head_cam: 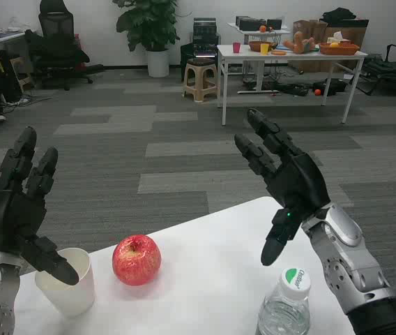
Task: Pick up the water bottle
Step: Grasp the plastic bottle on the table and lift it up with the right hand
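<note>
Bottle (284,307) stands at the lower right of the frame, on the white table (212,279), just below the right hand (292,188), whose fingers are spread and hold nothing. Clear thin plastic with a white cap; probably light, smooth and easily dented, so a grip round the body below the cap seems best. Left hand (17,209) hangs open over a paper cup (67,283), beside a red apple (136,259). Beyond lie grey carpet, another table (288,52), a stool (200,78) and a plant (149,21).
</note>
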